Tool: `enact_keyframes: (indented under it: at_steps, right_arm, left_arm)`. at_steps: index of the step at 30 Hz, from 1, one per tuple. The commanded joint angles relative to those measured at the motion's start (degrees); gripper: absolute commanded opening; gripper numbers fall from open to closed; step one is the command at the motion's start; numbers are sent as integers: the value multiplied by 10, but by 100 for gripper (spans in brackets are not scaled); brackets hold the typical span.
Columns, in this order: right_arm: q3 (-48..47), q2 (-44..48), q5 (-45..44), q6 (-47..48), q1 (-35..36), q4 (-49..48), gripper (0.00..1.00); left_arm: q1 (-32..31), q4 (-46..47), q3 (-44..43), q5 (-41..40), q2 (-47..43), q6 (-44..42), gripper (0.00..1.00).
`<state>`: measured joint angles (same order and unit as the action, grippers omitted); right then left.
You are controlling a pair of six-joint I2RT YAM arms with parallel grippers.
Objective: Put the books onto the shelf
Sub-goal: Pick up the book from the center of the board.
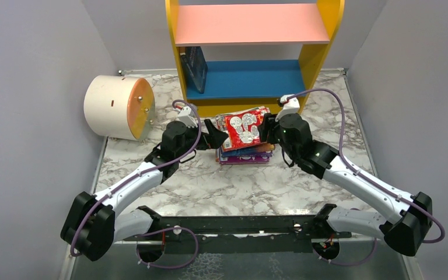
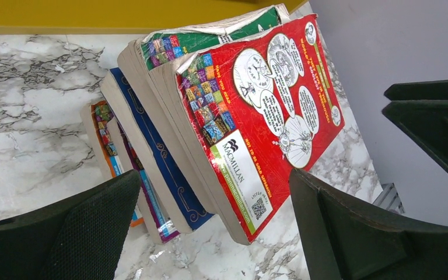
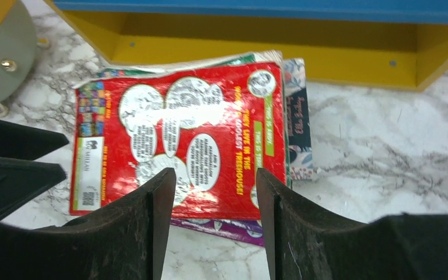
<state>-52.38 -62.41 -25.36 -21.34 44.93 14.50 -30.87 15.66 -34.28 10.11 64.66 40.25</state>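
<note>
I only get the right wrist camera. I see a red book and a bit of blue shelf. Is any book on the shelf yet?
Observer: Yes, one dark book stands at the left end of the blue board.
Operator: How many are under the red book?
Observer: Four: green, navy, purple, orange.
Operator: What's that black thing on my left?
Observer: The left gripper, open wide, facing the pile.

Lower books (image 1: 246, 156) mostly beneath red book (image 1: 242, 129)
</note>
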Motion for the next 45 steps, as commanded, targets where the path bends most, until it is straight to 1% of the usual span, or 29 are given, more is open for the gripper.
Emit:
enact_keyframes:
  at_steps: [1,6,10,16,28,37,45]
  right_arm:
    - [-4,-13,24,-71,-35,50,52]
    - [23,-18,38,-77,-69,40,53]
    - [50,-7,80,-73,-92,7,58]
    - [55,-25,108,-73,-105,-2,60]
    - [54,-37,206,-74,-106,-42,54]
    - [43,-50,234,-75,-104,-55,53]
    - [50,-60,265,-76,-104,-87,52]
  left_arm:
    - [-4,25,-25,16,4,5,94]
    - [-6,26,-25,14,5,6,94]
    - [-7,28,-24,12,9,7,94]
    - [-9,34,-29,14,24,9,94]
    - [-14,48,-46,18,45,7,94]
    - [-14,48,-54,16,51,-3,94]
    - [-13,46,-56,11,63,-10,94]
